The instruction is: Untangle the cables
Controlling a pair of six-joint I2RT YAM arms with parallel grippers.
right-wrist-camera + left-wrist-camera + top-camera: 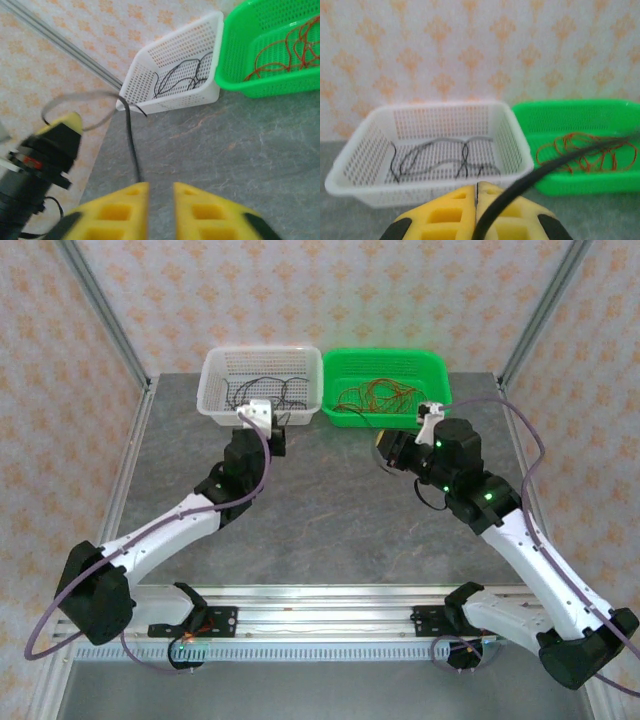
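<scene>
My left gripper (477, 187) is shut, and a black cable (545, 170) comes out of the seam between its yellow fingers and runs up to the right. It hovers just before the white basket (215, 390). That cable (131, 150) stretches across to my right gripper (161, 186) and ends beside the left fingertip. The right gripper is open with a narrow gap and nothing between the fingers. More black cables (435, 160) lie in the white basket (515, 145). Red cables (585, 150) lie in the green basket (570, 185).
The two baskets stand side by side at the table's far edge, white on the left and green (440, 390) on the right. Grey tabletop (240, 150) lies in front of them. Metal frame posts (110, 320) stand at the back corners.
</scene>
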